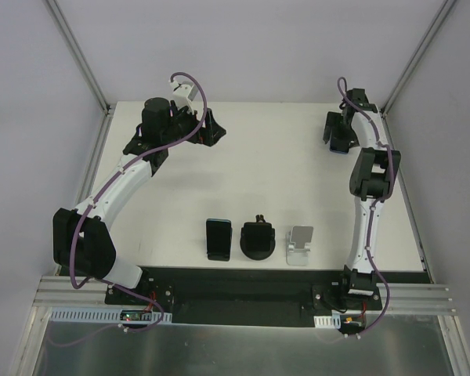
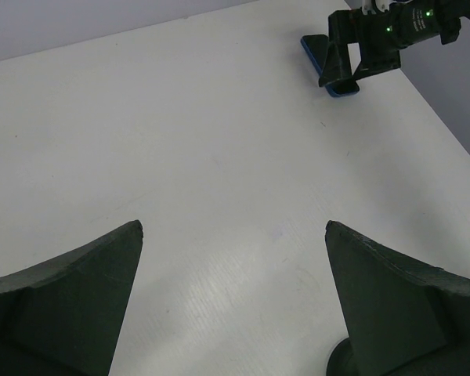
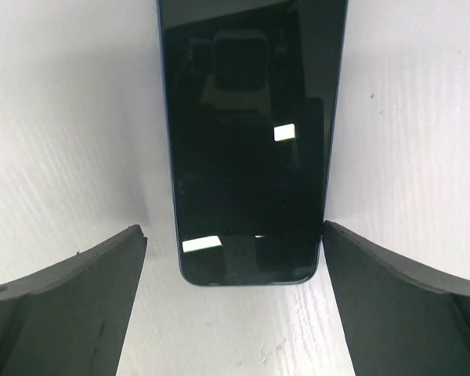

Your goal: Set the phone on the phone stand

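Placement has not begun. Low in the middle of the top view, a dark phone (image 1: 218,239), a black stand (image 1: 258,240) and a silver stand (image 1: 301,246) sit in a row on the table (image 1: 282,180), both stands empty. At upper right, the right tool (image 1: 341,141) hangs open astride a blue phone (image 3: 251,133) that lies flat, ungripped. At upper left, the left tool (image 1: 211,129) gapes, empty. Grasping, carrying and seating all remain.

Wide open table (image 1: 282,180) in the middle, between left arm (image 1: 117,188) and right arm (image 1: 368,219). At near edge, tight row: phone (image 1: 218,238), black holder (image 1: 258,239), silver stand (image 1: 300,246), narrow gaps only. Access from above free.
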Controlling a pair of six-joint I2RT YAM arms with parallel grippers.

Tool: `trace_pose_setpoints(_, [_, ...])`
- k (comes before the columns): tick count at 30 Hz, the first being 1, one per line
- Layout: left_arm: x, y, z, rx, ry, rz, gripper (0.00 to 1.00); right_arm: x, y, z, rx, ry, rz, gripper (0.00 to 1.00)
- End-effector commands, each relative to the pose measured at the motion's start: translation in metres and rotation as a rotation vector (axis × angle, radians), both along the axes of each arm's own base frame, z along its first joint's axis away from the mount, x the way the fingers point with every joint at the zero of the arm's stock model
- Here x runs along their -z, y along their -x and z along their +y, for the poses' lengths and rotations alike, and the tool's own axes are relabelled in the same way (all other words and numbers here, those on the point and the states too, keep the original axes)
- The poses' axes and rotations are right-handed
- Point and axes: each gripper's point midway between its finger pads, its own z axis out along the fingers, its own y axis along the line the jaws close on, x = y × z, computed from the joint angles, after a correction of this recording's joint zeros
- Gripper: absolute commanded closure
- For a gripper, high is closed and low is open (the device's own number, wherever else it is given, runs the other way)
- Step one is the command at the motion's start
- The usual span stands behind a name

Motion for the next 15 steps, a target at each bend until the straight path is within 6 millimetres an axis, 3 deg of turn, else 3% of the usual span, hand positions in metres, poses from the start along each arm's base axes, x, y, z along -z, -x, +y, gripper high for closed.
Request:
trace_pose_setpoints(1, [-0.029,0.001,-0.005,0.035,0.048,-0.069,0.01,0.000,0.023,-0.009,0.041,0.094,0.108,0.03])
trace_pose_setpoints(3, [-0.027,0.000,-0.006,0.036,0.049,-0.062,0.01,0.002,0.024,-0.013,0.051,0.116,0.117,0.01])
trace_pose_setpoints(8, [-0.027,0.000,-0.006,0.039,0.052,-0.060,0.01,0.005,0.027,-0.011,0.050,0.101,0.130,0.14])
trace_pose_setpoints(12, [-0.027,0.000,-0.008,0.044,0.055,-0.057,0.01,-0.002,0.038,0.002,0.033,0.038,0.143,0.37])
trace_pose_setpoints(14, [-0.027,0.000,-0.008,0.046,0.058,-0.055,0.01,0.006,0.057,0.005,0.050,0.023,0.193,0.48])
trace_pose_setpoints(15, [-0.027,0.001,-0.008,0.046,0.059,-0.056,0.01,-0.007,0.057,0.008,0.053,0.011,0.161,0.53])
